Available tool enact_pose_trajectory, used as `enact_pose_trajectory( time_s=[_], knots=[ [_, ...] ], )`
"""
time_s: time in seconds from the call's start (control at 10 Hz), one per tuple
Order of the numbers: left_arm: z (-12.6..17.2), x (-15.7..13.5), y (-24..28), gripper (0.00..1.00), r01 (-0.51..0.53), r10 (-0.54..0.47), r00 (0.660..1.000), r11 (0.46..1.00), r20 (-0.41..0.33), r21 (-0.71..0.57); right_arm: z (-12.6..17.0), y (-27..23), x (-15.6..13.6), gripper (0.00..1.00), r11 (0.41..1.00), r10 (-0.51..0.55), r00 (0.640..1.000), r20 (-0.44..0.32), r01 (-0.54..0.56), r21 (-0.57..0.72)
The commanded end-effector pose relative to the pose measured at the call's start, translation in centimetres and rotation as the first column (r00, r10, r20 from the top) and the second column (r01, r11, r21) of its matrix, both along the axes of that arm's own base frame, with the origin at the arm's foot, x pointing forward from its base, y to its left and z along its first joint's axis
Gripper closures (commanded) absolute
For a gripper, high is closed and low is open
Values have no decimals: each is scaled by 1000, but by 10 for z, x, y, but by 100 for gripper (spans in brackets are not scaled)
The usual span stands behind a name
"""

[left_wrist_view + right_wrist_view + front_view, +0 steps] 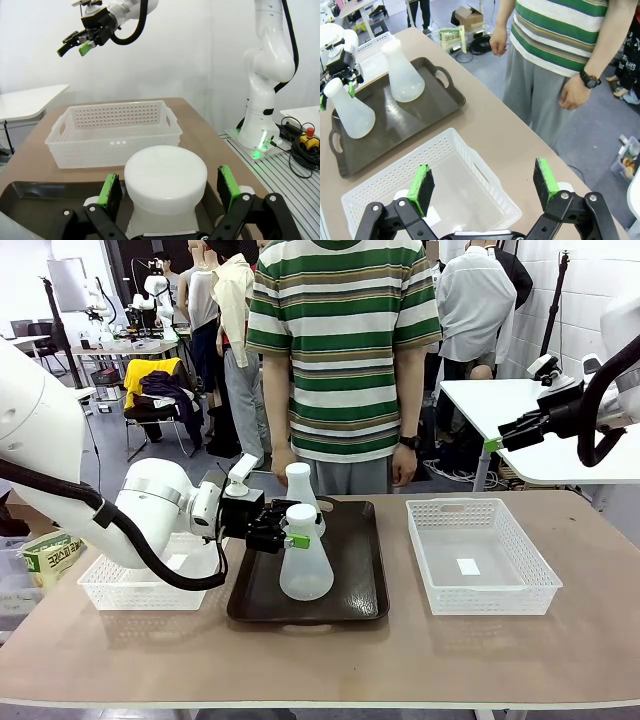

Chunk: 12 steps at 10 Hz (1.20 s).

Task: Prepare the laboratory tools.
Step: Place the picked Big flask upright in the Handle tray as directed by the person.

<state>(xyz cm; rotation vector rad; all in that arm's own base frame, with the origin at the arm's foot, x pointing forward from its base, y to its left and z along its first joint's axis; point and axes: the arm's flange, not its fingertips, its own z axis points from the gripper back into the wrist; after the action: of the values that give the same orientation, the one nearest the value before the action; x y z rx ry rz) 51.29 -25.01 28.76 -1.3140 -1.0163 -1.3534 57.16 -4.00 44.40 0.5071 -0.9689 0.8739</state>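
On the dark brown tray (355, 570), the near flask (305, 562) is straddled at its neck by the left gripper (292, 536), jaws wide, ungripped; the far flask (299, 490) stands just behind. Above the right mesh basket (520, 585), the right gripper (482, 186) is held with jaws wide, empty.

Frosted translucent plastic flasks (305, 560) stand on a glossy dark tray (360, 590); the perforated white baskets (480, 560) look plastic.

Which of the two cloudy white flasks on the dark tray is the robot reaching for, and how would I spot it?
Find the dark brown tray in the middle of the table, between two white mesh baskets. Two frosted flasks stand on it; take the nearer flask, closest to the robot's side. Unlike the farther flask near the person, its neck sits between the open green pads of the left end effector.
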Motion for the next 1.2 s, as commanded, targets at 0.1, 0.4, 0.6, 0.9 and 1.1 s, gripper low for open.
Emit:
enact_pose_trajectory(
  time_s=[0.1,0.4,0.6,0.9,1.1],
  knots=[
    [1,0,-1,0,5,-5,1000,1000,0,-6,0,0,-2,0,1000,2,1000,-9,-2,-8],
    [1,0,-1,0,5,-5,1000,1000,0,-6,0,0,-2,0,1000,2,1000,-9,-2,-8],
    [1,0,-1,0,5,-5,1000,1000,0,-6,0,0,-2,0,1000,2,1000,-9,-2,-8],
    [1,0,-1,0,5,-5,1000,1000,0,-6,0,0,-2,0,1000,2,1000,-9,-2,-8],
    [1,0,-1,0,5,-5,1000,1000,0,-6,0,0,-2,0,1000,2,1000,-9,-2,-8]
  ],
)
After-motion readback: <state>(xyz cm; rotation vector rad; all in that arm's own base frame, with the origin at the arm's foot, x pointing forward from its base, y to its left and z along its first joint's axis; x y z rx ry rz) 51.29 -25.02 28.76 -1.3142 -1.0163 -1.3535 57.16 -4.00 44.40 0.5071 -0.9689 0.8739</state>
